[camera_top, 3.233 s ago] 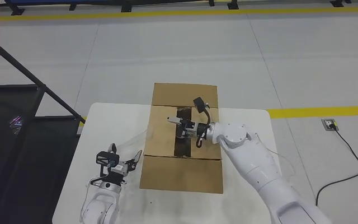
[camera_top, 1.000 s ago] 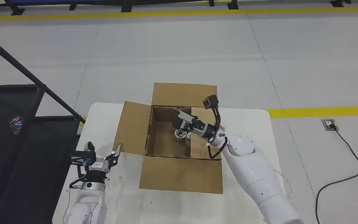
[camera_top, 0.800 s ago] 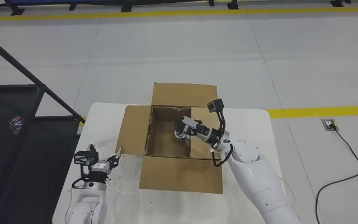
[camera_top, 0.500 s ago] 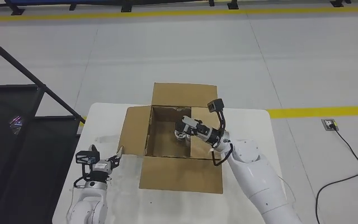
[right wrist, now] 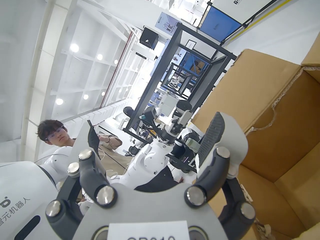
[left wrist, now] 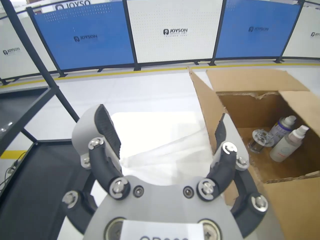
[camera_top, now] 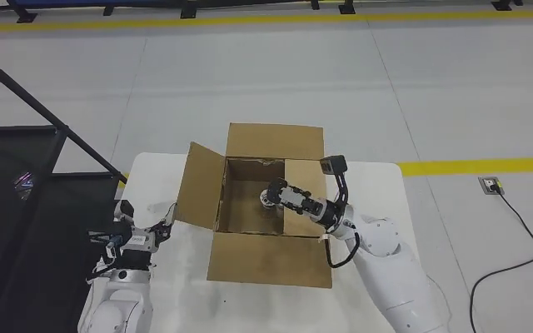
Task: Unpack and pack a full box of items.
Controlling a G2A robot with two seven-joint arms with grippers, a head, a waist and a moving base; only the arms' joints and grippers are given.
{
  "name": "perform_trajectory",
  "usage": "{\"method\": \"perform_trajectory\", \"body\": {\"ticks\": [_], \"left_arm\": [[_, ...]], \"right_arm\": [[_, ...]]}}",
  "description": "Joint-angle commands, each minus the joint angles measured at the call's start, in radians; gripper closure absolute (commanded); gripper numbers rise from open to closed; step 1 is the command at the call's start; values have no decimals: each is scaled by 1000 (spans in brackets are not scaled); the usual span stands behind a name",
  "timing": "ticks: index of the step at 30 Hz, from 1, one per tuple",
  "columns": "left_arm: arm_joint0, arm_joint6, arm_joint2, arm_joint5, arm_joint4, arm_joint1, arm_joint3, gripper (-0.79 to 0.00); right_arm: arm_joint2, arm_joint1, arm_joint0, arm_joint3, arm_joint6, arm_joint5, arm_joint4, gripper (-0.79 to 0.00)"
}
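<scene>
Black rack (camera_top: 33,191): stands on the floor beside the left edge of the white surface (camera_top: 166,171).

Left end effector (camera_top: 151,225): held over the left part of the surface, fingers wide apart, nothing between them. In the left wrist view the end effector (left wrist: 162,126) sits just beside the raised left flap (left wrist: 203,111). Whether it touches the flap cannot be told.

Cardboard box (camera_top: 271,260): one, at the middle of the surface, top open. Flaps counted: four.
- The left flap (camera_top: 202,187) slants outward, partly raised, between the left end effector and the box interior.
- The far flap (camera_top: 275,140) lies folded outward.
- The near flap lies folded outward toward the robot.
- The right flap (camera_top: 304,196) leans in over the right half of the opening and hides that part of the floor of the box.

Contents seen in the left wrist view, three:
- One bottle with a purple label (left wrist: 281,128).
- One white spray bottle (left wrist: 285,146).
- One clear round item (left wrist: 260,138).
All three stand close together on the box floor, near the edge of the right flap.

Right end effector (camera_top: 273,196): over the box opening, at the edge of the right flap. Its fingers are spread and hold nothing, as the right wrist view (right wrist: 152,123) confirms.

Right of the surface: one yellow floor line (camera_top: 466,166), one floor socket (camera_top: 490,185) and one black cable (camera_top: 500,275).
</scene>
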Motion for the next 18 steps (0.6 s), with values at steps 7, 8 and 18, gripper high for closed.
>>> {"method": "perform_trajectory", "body": {"ticks": [7,8,18], "left_arm": [[28,-136,39,-147,-81,3,-216,-785],[17,-162,55,-161,-85,3,-224,-785],[-256,-502,319,-153,-245,-23,-30,-785]], "right_arm": [[124,40,-118,-113,7,-35,-38,-785],[146,46,-138,-127,12,-44,-32,-785],[340,97,-309,-210,56,-139,38,-785]]}}
